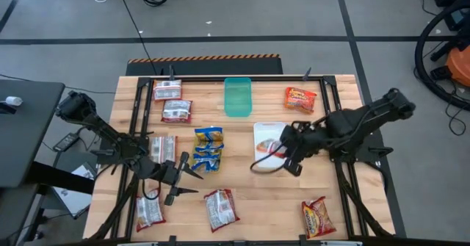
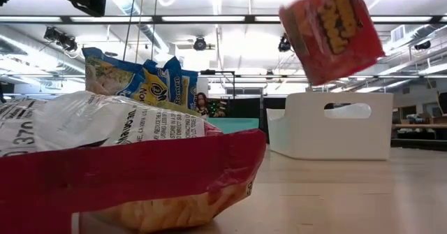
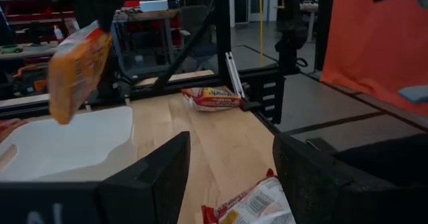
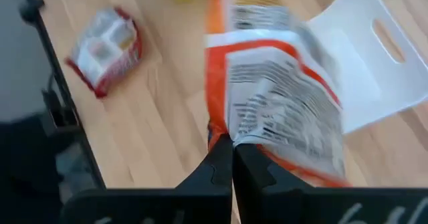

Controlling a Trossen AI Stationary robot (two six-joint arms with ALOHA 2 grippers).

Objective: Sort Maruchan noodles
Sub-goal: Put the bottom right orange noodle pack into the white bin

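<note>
left gripper (image 1: 178,178) hovers well above the front-left of the wooden table (image 1: 250,209), jaws parted with nothing between them in the left wrist view. it hangs over silvery white and dark red packets: one beside the arm (image 1: 163,148), one at the front-left corner (image 1: 149,211), one just right of the fingertips (image 1: 220,208). judged staged there because that cluster is its nearest work; i cannot tell which packet it is lined up for.

two more white-and-red packets (image 1: 172,100) lie at the back left. centre: a heap of blue-and-yellow packets (image 1: 208,149), touching and overlapping. the green tray (image 1: 237,96) stands behind them, apparently empty.

right gripper (image 1: 291,147) hangs over the white tray (image 1: 266,131), jaws pinched tight on the edge of an orange-red packet (image 4: 281,97), which dangles clear of the table in the low view. held by one edge so it drapes freely; judged that the tray is its bin and release is the next step.

other orange-red packets: one at the back right (image 1: 300,98), one at the front right (image 1: 318,218), both well apart from the tray.

edges and room: black frame rails run along both table sides, close to each arm. open wood lies front centre and between the white tray and the right rail. the left gripper has packets below it on three sides, so tight clearance there if it lowers.
</note>
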